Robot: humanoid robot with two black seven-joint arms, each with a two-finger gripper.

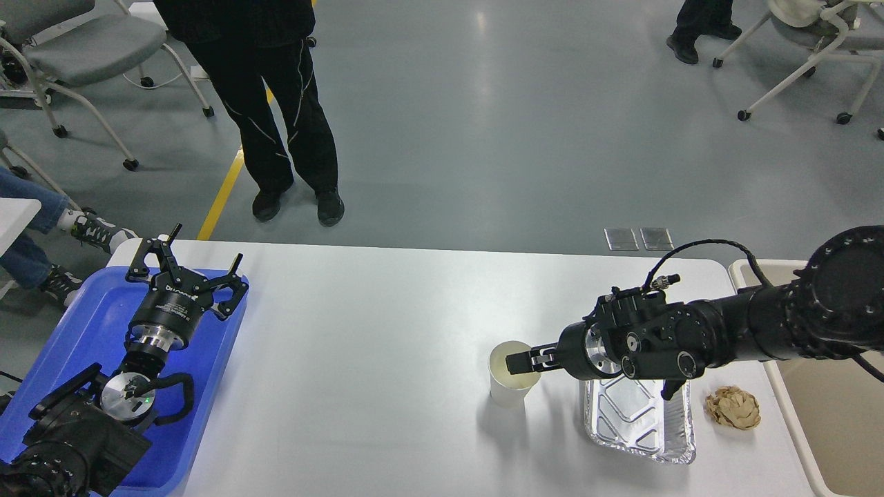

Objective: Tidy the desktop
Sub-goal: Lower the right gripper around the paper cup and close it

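The white desktop (359, 359) holds a white paper cup (506, 393), an empty foil tray (639, 422) and a crumpled brown paper ball (733, 407) at its right side. My right gripper (518, 362) reaches in from the right, low over the foil tray's far end, with its tip over the cup's mouth at the right rim. Its fingers overlap as one dark bar, so I cannot tell if they are open. My left gripper (185, 268) is open and empty, pointing level away from me over the blue tray (76, 324) at the left edge.
A beige bin (839, 414) stands just off the table's right edge. A person in black (283, 103) stands beyond the far edge, left of centre. Chairs stand at the far left and far right of the floor.
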